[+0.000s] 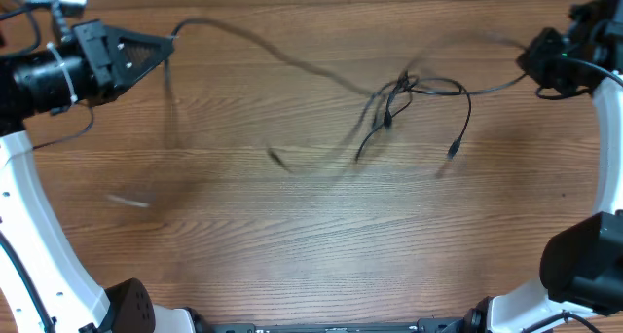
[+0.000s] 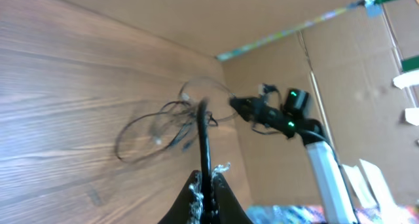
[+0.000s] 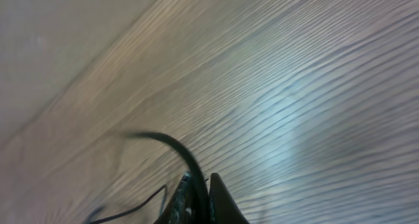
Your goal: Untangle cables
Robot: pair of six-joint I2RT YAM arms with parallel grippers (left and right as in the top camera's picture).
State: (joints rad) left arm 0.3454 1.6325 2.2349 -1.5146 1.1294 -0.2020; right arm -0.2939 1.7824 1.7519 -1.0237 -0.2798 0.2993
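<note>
The thin black cables (image 1: 409, 92) hang knotted above the table's back middle, with loose ends dangling toward the wood. One strand runs left to my left gripper (image 1: 171, 43), which is shut on it at the far left. Another strand runs right to my right gripper (image 1: 529, 58), shut on it at the far right. In the left wrist view the cable (image 2: 203, 135) leaves my shut jaws (image 2: 207, 179) toward the tangle (image 2: 171, 122). In the right wrist view a cable (image 3: 171, 145) curves out of my shut jaws (image 3: 198, 181).
The wooden table (image 1: 292, 236) fills the overhead view. A small pale blur shows against it at the left. Cardboard walls (image 2: 288, 60) stand behind the table. The arm bases (image 1: 574, 265) sit at the front corners.
</note>
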